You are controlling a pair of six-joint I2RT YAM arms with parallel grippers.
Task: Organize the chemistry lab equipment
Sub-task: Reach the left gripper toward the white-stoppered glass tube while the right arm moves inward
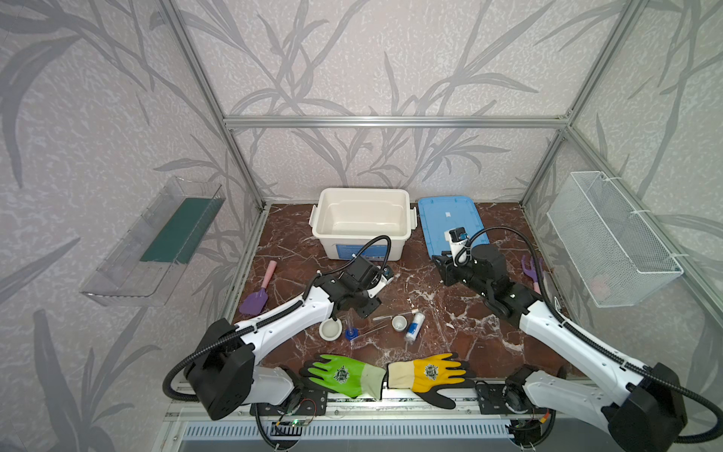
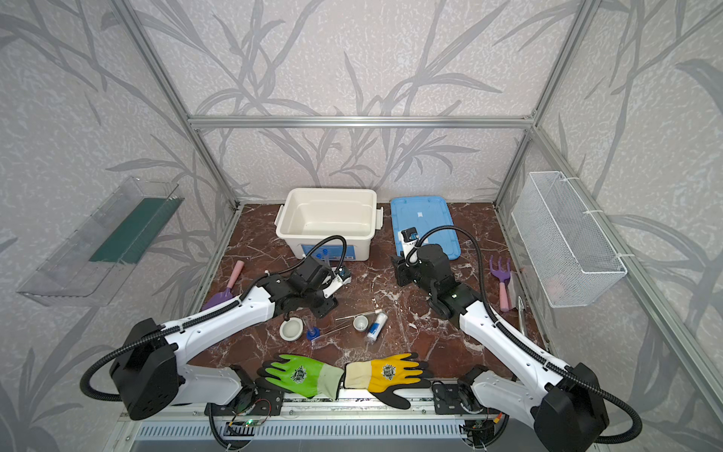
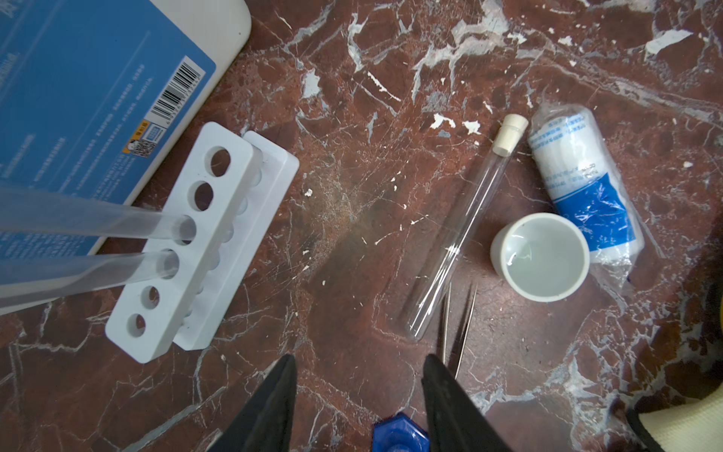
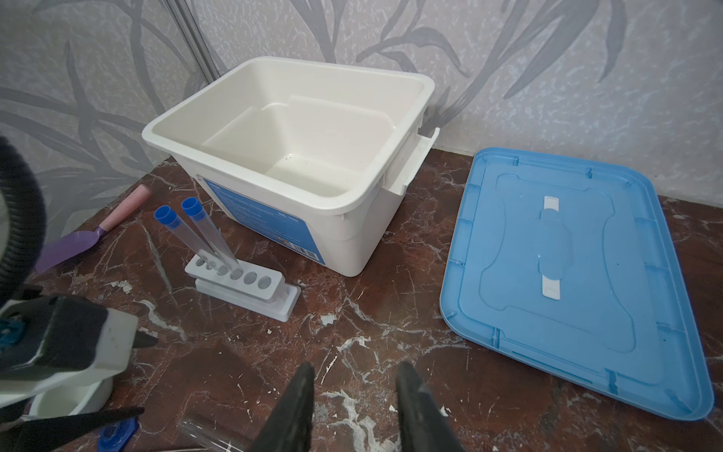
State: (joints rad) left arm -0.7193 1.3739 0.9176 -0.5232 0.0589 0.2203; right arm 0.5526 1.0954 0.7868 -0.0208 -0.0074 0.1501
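The white six-hole rack (image 3: pixel 195 242) stands on the table against the white bin, holding two clear test tubes (image 4: pixel 203 235) with blue caps. A third test tube (image 3: pixel 461 227), cork-stoppered, lies flat beside the metal tweezers (image 3: pixel 459 325). Next to them are a small white dish (image 3: pixel 540 256) and the white blue-labelled bottle (image 3: pixel 583 180) lying in its wrapper. The cylinder's blue base (image 3: pixel 399 434) sits just below my left gripper (image 3: pixel 358 364), which hangs open and empty above bare table. A wider white dish (image 1: pixel 330 328) sits left of the cylinder. My right gripper (image 4: pixel 354 371) is open and empty over the table, near the blue lid.
The open white bin (image 1: pixel 362 219) stands at the back with its blue lid (image 1: pixel 450 223) flat beside it. A purple trowel (image 1: pixel 260 291) lies far left and a purple rake (image 1: pixel 532 270) far right. Green (image 1: pixel 344 373) and yellow (image 1: pixel 430 375) gloves lie along the front edge. A wire basket (image 1: pixel 610 235) hangs on the right wall.
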